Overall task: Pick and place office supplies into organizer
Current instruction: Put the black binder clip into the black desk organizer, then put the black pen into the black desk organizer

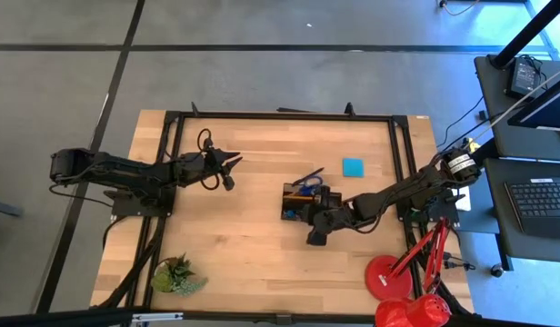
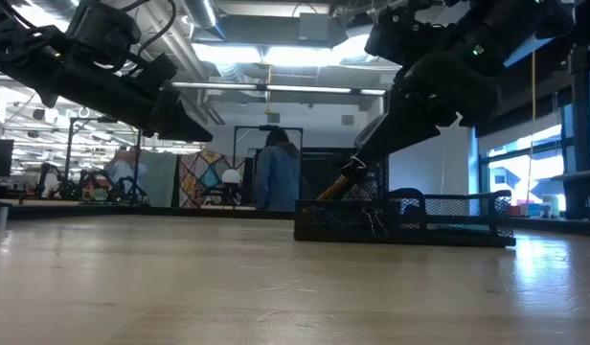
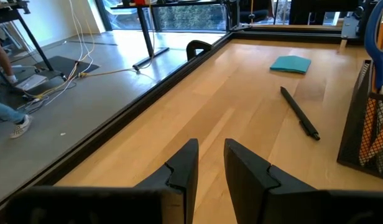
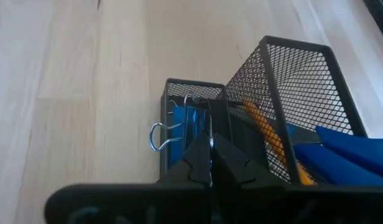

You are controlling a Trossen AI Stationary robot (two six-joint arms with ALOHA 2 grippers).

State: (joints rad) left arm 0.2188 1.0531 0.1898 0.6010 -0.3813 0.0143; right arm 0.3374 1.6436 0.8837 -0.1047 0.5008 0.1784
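Observation:
The black mesh organizer (image 1: 296,202) stands at the table's middle. Its tall cup holds orange pencils (image 4: 266,134) and the blue-handled scissors (image 4: 344,155). A binder clip (image 4: 161,134) with wire handles sits at the wall of the low compartment, beside something blue. My right gripper (image 4: 210,155) is shut just above that compartment, with a wire handle of the clip showing between its fingers. A black pen (image 3: 299,112) and the blue note pad (image 1: 353,167) lie flat on the table beyond the organizer. My left gripper (image 3: 210,171) hovers open over the table's left part, holding nothing.
A red desk lamp (image 1: 398,286) stands at the near right corner and a small green plant (image 1: 175,274) at the near left. A black frame (image 1: 280,115) runs round the table's edges. Bare wood lies between my left gripper and the organizer. A person stands in the room behind.

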